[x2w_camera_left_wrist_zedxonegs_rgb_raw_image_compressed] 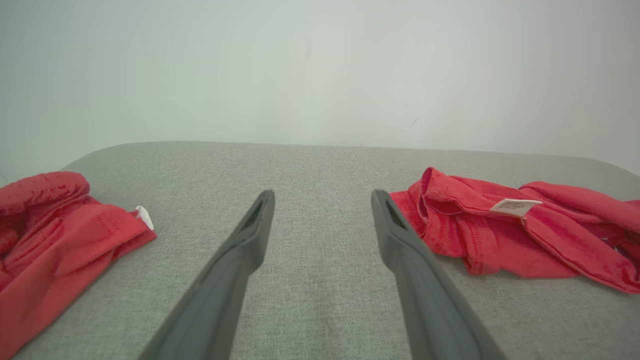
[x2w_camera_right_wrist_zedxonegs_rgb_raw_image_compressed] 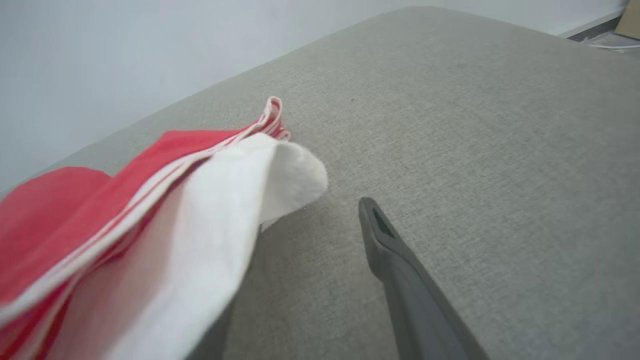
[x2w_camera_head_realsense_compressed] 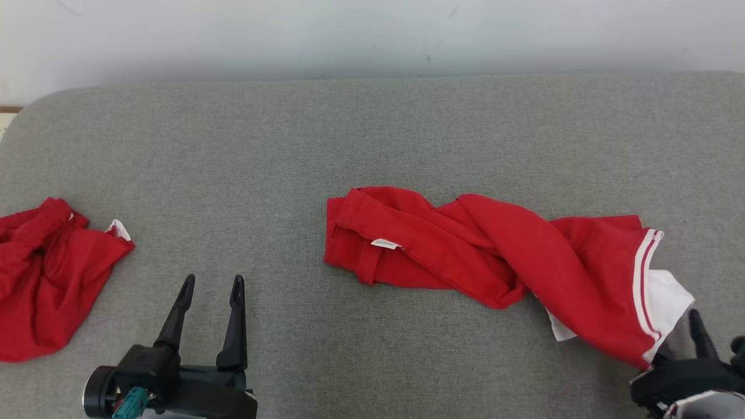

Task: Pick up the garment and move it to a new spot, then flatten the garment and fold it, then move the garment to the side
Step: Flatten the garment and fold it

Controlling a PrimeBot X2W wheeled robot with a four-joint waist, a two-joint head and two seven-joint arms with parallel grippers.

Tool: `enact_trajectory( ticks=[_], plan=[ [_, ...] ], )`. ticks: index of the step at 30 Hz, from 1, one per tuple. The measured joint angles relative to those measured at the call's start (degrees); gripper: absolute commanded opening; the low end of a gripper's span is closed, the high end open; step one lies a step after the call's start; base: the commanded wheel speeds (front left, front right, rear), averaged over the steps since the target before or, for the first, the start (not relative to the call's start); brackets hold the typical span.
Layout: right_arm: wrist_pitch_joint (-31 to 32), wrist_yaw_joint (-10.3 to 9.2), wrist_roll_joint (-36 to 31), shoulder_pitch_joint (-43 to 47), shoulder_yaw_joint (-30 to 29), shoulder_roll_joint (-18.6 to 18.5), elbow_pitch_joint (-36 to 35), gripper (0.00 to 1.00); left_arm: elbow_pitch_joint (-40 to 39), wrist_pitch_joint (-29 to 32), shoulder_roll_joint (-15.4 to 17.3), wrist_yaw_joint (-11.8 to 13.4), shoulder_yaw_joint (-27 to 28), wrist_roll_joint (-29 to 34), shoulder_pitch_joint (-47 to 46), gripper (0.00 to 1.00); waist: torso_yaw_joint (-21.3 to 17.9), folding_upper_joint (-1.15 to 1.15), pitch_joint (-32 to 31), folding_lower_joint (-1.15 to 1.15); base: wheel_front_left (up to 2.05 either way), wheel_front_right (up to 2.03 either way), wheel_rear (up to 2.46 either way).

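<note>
The left gripper [x2w_camera_head_realsense_compressed: 213,282] points forward low over the grey fabric-covered surface [x2w_camera_head_realsense_compressed: 372,134], its fingers spread wide and empty. The right gripper [x2w_camera_head_realsense_compressed: 717,330], at the lower right, has its jaws apart, with white cloth draped over one finger. Two garments lie beyond: a twisted red garment with white-striped trim [x2w_camera_head_realsense_compressed: 495,244] centre-right and a crumpled red garment [x2w_camera_head_realsense_compressed: 46,273] far left.

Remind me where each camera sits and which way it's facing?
Head view: on the head, facing forward and down at the grey surface; left pincer lower left, right pincer lower right.
Left wrist view: looks along its open fingers toward the wall.
Right wrist view: looks along its fingers, white hem over one.
Shared: all three show the twisted red garment.
</note>
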Motion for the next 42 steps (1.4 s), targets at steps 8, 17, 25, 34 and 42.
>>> enact_trajectory(
  ticks=[8, 17, 25, 34, 42],
  plan=[
    [-0.99, 0.0, -3.32, 3.94, -6.36, 0.87, -7.79, 1.0, -1.21, 0.07, 0.91, 0.81, 0.93, 0.19, 0.08, 1.0, -1.88, 0.0, -0.02, -0.01, 0.0, 0.0, 0.0],
    [0.13, 0.0, -6.95, 4.56, -0.99, 1.33, -21.89, 1.0, -3.35, 0.27, 2.03, 2.54, 2.08, 0.22, 0.9, 1.0, -4.01, 0.0, -1.2, -0.01, 0.0, 0.0, 0.0],
    [2.69, 0.0, -11.17, 9.66, 10.36, -0.96, -28.3, 1.0, -4.45, 0.57, 2.75, 3.18, 2.2, 0.35, 2.46, 1.0, -4.07, 0.0, -3.41, -0.01, 0.0, 0.0, 0.0],
    [3.94, 0.0, -13.24, 14.77, 16.79, -1.63, -30.11, 1.0, -4.97, 1.01, 3.52, 4.34, 2.54, 0.13, 6.59, 1.0, -4.17, 0.0, -5.87, -0.01, 0.0, 0.0, 0.0],
    [4.22, 0.0, -13.35, 15.89, 17.14, -0.44, -32.77, 1.0, -5.32, 1.34, 3.52, 4.59, 2.05, -0.74, 9.07, 1.0, -4.22, -0.01, -7.7, -0.01, 0.0, 0.0, 0.0]
  ],
)
